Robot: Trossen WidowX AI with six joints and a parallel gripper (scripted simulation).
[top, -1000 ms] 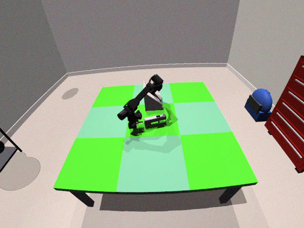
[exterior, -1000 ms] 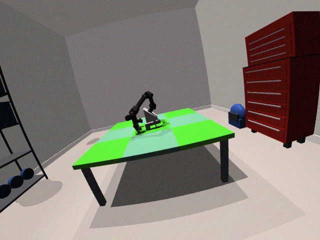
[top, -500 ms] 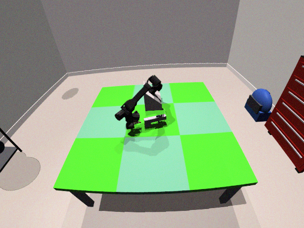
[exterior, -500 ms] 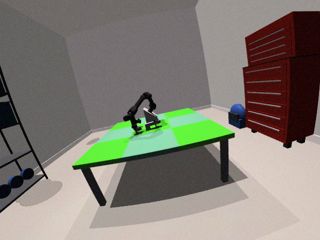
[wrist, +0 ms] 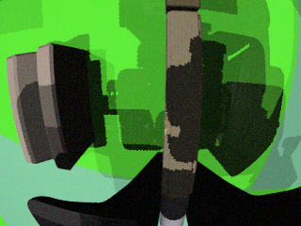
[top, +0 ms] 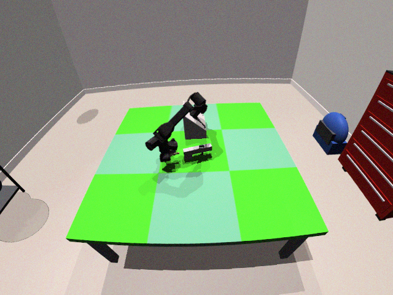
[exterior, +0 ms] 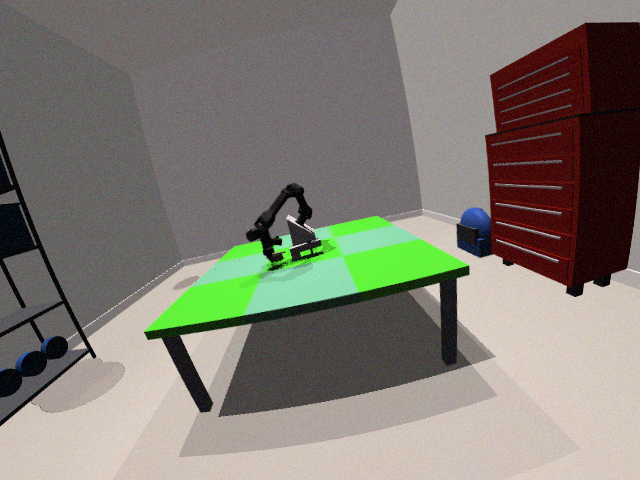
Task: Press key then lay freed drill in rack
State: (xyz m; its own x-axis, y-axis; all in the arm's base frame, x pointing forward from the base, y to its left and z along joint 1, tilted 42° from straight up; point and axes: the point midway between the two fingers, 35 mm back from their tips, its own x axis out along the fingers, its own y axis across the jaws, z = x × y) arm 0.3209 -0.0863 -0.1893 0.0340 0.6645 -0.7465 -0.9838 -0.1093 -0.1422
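My gripper (top: 166, 156) (exterior: 272, 254) (wrist: 170, 157) is low over the table and shut on the drill (wrist: 183, 94). In the wrist view the drill is a long, narrow, tan and dark bar between the dark fingers, with a silvery end at the bottom. In the top and exterior views the gripper is left of a low block (top: 190, 155) (exterior: 295, 253) with a pale top, with a gap between them. Two dark plates (wrist: 72, 94) with pale edges stand left of the drill in the wrist view. I cannot tell the key or the rack for certain.
A tall wedge (top: 194, 130) (exterior: 299, 233) with a pale sloping face stands behind the low block. The arm (top: 177, 118) (exterior: 279, 200) arches over from behind it. The table (top: 107, 209) (exterior: 398, 263) is a green and turquoise checkerboard.
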